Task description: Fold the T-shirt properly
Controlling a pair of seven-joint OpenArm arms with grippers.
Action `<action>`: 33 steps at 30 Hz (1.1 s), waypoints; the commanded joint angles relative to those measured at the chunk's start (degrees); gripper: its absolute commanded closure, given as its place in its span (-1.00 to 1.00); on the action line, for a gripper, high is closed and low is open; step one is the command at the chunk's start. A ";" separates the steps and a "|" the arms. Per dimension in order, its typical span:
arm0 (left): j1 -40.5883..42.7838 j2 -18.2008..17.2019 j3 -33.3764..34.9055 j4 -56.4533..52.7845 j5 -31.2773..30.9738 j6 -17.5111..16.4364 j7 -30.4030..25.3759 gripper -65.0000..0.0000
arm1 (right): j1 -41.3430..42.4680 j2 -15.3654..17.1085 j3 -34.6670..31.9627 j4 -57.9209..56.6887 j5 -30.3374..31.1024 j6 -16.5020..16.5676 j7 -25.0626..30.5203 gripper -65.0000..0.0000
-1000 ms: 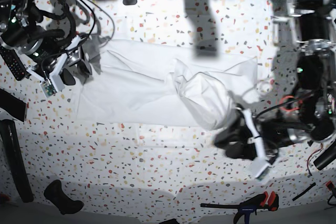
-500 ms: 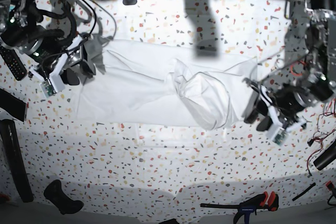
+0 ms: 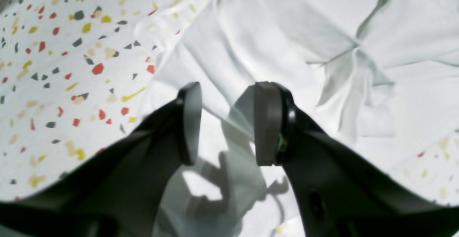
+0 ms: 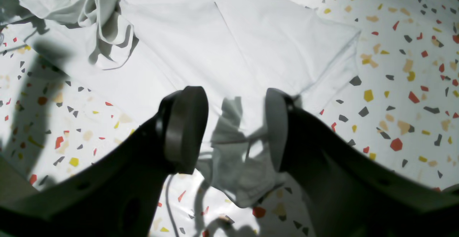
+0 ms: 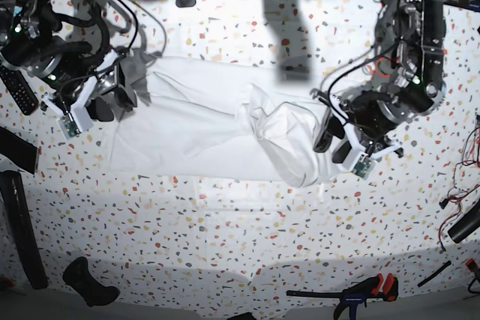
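The T-shirt point(image 5: 217, 125) lies on the tabletop point(image 5: 247, 222), spread as a long band across the middle of the base view. The cloth is plain white, thin and soft, with no print. The half toward the right tool point(image 5: 112, 103) lies mostly flat, with shallow creases running along its length. The half toward the left tool point(image 5: 335, 142) is bunched: a loose, folded-over mound point(image 5: 289, 144) rises near the middle of the band and drapes down to the band's lower edge.

In the right wrist view the T-shirt point(image 4: 229, 43) shows 1 flat panel with a straight seam line and a crumpled knot of cloth at the top left. The right tool point(image 4: 233, 126) stands with its jaws apart and nothing pinched between them; it sits over the cloth edge, and whether it touches the cloth cannot be told.

In the left wrist view the T-shirt point(image 3: 287, 43) shows broad soft folds and 1 pinched pleat on the right. The left tool point(image 3: 227, 122) has its jaws apart over the cloth, with a clear gap and nothing gripped.

A black and red clamp point(image 5: 360, 290) lies at the tabletop's lower edge, well apart from the T-shirt.
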 commanded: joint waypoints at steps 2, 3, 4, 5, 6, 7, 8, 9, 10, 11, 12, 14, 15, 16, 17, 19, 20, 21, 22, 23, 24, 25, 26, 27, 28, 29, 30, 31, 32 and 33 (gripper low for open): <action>0.44 0.59 -0.17 0.98 -2.97 -0.31 -0.28 0.28 | 0.46 0.79 0.39 1.05 0.66 0.49 1.40 0.09; 1.09 0.76 0.09 0.98 -3.41 -0.46 -0.33 0.28 | 0.46 0.81 0.39 1.05 0.66 0.49 1.44 0.09; 1.81 0.96 0.50 0.98 -3.34 -0.74 -0.37 0.28 | 0.48 0.79 0.39 1.05 0.66 0.49 1.46 0.09; 2.43 1.07 1.05 0.98 -3.10 -1.09 -0.55 0.28 | 0.48 0.81 0.39 1.05 0.68 0.49 1.46 0.09; 3.04 1.11 1.84 0.98 -2.86 -1.16 -0.98 0.28 | 0.48 0.79 0.39 1.05 0.66 0.49 1.49 0.09; 3.63 1.16 2.67 0.98 -2.08 -1.20 -1.62 0.28 | 0.48 0.81 0.39 1.05 0.68 0.49 1.49 0.09; 4.04 1.16 3.61 0.98 -0.98 -1.16 -2.69 0.28 | 0.46 0.79 0.39 1.05 0.68 0.49 1.49 0.09; 4.39 1.16 4.52 0.98 0.46 -1.14 -3.80 0.28 | 0.48 0.79 0.39 1.05 0.66 0.49 1.49 0.09; 4.55 1.16 5.38 0.98 1.70 -1.11 -4.79 0.28 | 0.46 0.79 0.39 1.05 0.68 0.49 1.49 0.09; 4.52 1.16 6.10 0.98 2.01 -1.09 -4.98 0.28 | 0.48 0.79 0.39 1.05 0.66 0.49 1.49 0.09; 4.46 1.18 6.49 1.01 1.79 -0.98 -4.94 0.28 | 0.48 0.79 0.39 1.05 0.66 0.49 1.49 0.09; 4.31 1.18 6.67 1.53 0.04 -0.24 -3.93 0.28 | 0.46 0.81 0.39 1.05 0.66 0.49 1.49 0.09; 4.33 1.18 6.64 2.51 -1.84 -0.20 -2.25 0.28 | 0.48 0.81 0.39 1.05 0.63 0.49 1.49 0.09; 4.39 1.18 6.64 4.13 -4.11 -0.22 0.24 0.28 | 0.48 0.81 0.39 1.05 0.63 0.49 1.49 0.09; 4.42 1.18 6.64 6.32 -6.54 -0.24 3.19 0.28 | 0.48 0.81 0.39 1.05 0.63 0.49 1.53 0.09; 4.37 1.14 6.62 12.04 -8.70 -0.26 7.30 0.28 | 0.48 0.79 0.39 1.05 0.63 0.49 1.53 0.09; 4.35 1.14 6.40 15.23 -7.85 -0.33 7.56 0.28 | 0.48 0.81 0.39 1.05 0.63 0.49 1.53 0.09; 4.33 1.11 6.16 18.32 -5.20 -0.33 6.40 0.28 | 0.48 0.81 0.39 1.05 0.63 0.49 1.53 0.09; 4.33 1.14 5.64 20.92 -0.70 -0.42 3.80 0.28 | 0.46 0.79 0.39 1.05 0.66 0.49 1.53 0.09; 4.31 1.14 5.01 22.64 4.87 -0.13 -0.04 0.29 | 0.46 0.79 0.39 1.05 0.66 0.49 1.51 0.09; 4.00 1.03 4.20 23.28 10.05 1.73 -3.23 0.33 | 0.46 0.79 0.39 1.05 0.66 0.49 1.51 0.09; 3.08 0.31 3.61 23.02 12.39 6.14 -3.78 0.39 | 0.46 0.79 0.39 1.05 0.66 0.49 1.51 0.09; 2.03 -0.59 3.13 21.94 13.68 10.99 -3.26 0.46 | 0.46 0.79 0.39 1.05 0.66 0.49 1.46 0.09; 1.03 -1.57 2.82 20.31 15.63 14.32 -3.17 0.51 | 0.46 0.79 0.39 1.05 0.66 0.49 1.46 0.09; -0.02 -2.82 2.60 18.16 17.35 16.17 -3.13 0.53 | 0.46 0.79 0.39 1.05 0.68 0.49 1.46 0.09; -0.96 -4.00 2.62 15.69 18.53 17.53 -3.17 0.53 | 0.46 0.79 0.39 1.05 0.68 0.49 1.46 0.09; -1.90 -5.01 2.62 12.85 18.95 18.86 -3.34 0.53 | 0.46 0.79 0.39 1.05 0.68 0.49 1.46 0.09; -2.91 -5.70 2.62 9.79 18.93 20.76 -3.32 0.53 | 0.46 0.79 0.39 1.05 0.68 0.49 1.49 0.09; -3.82 -6.12 2.62 6.62 18.91 23.08 -3.34 0.53 | 0.46 0.79 0.39 1.05 0.70 0.49 1.49 0.09; -4.74 -6.29 2.62 3.50 18.71 25.22 -3.32 0.53 | 0.44 0.79 0.39 1.05 0.70 0.49 1.49 0.09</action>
